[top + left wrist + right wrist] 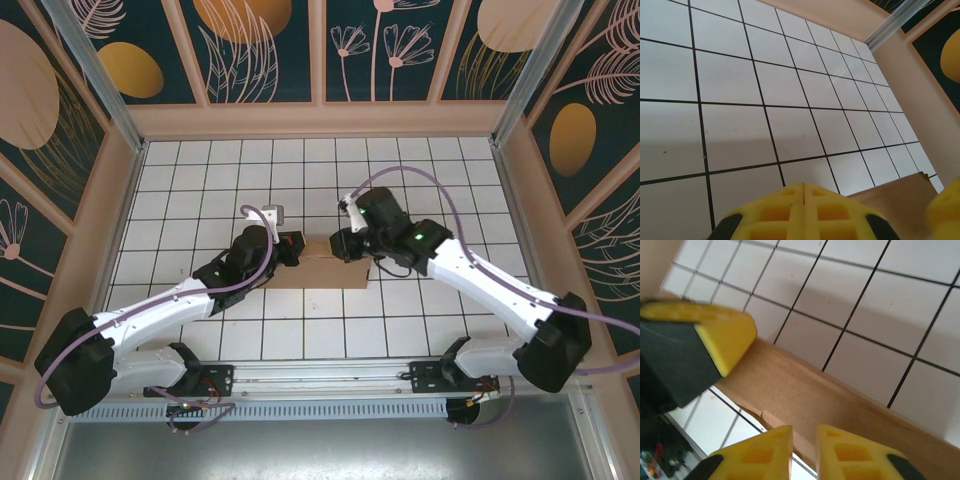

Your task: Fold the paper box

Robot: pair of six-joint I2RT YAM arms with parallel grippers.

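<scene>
The paper box (325, 272) is a low brown cardboard shape in the middle of the tiled table, between the two arms. My left gripper (296, 248) is shut, with nothing between its fingers, and is over the box, a little left of its middle. In the left wrist view its joined yellow tips (804, 186) hover over the tiles, with a cardboard corner (895, 197) just to their right. My right gripper (345, 245) is just right of the box's middle. In the right wrist view its jaws (804, 437) stand narrowly apart, with the edge of the cardboard wall (805, 390) running into the gap between them.
White tiles with black grid lines (300, 180) cover the table. Beige walls (310, 120) and a metal post (895, 22) bound the space. One yellow finger of the left gripper (725, 335) is over the cardboard in the right wrist view.
</scene>
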